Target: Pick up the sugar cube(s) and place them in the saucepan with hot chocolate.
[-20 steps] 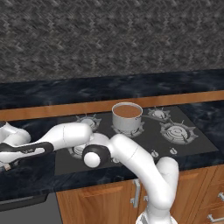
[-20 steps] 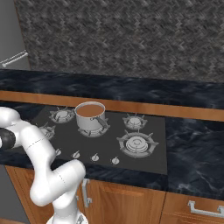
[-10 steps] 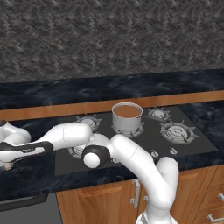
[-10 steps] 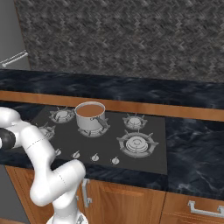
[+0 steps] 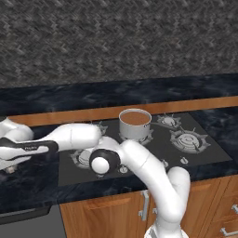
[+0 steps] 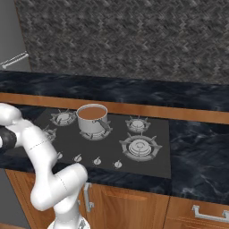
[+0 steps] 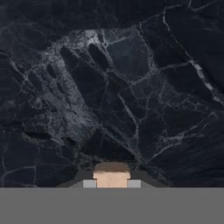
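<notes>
Dark marble counter left of hob; gripper pinching sugar cube; risk: shallow pinch, cube could slip swinging to saucepan.

Both base cams sit behind the arm, one off to its left and one to its right, looking forward and down, so they share the stovetop and the saucepan on it. The hand cam is way closer, staring straight at the dark marble surface.
</notes>
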{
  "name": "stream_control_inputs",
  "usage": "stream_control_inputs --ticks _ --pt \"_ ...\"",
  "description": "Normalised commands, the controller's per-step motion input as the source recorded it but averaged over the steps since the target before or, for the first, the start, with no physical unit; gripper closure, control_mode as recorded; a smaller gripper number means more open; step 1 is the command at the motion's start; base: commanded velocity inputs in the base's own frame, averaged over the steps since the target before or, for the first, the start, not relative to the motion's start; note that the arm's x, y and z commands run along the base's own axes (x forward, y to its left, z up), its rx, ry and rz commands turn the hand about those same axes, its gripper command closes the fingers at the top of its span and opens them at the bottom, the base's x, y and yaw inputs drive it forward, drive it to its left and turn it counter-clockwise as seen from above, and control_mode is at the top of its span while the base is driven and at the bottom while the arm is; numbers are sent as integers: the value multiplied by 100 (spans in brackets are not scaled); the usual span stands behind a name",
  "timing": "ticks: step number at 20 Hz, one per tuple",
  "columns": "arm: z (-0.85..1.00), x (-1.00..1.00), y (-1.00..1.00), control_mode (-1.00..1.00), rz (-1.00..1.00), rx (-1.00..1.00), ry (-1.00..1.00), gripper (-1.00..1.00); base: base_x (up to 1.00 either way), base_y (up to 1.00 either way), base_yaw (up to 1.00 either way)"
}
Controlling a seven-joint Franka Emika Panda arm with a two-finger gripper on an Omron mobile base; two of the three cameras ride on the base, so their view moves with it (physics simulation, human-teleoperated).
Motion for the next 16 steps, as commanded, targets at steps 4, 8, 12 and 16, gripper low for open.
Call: stream_control_inputs --ticks 4,8,12,16 --pt "100 -28 -79 -100 2 0 0 100 0 0 0" --pt "99 -17 -89 -100 3 1 0 100 0 0 0" --pt "84 -19 -100 -100 2 5 -1 100 0 0 0" --pt "49 -11 -100 -100 1 11 -13 100 0 0 0"
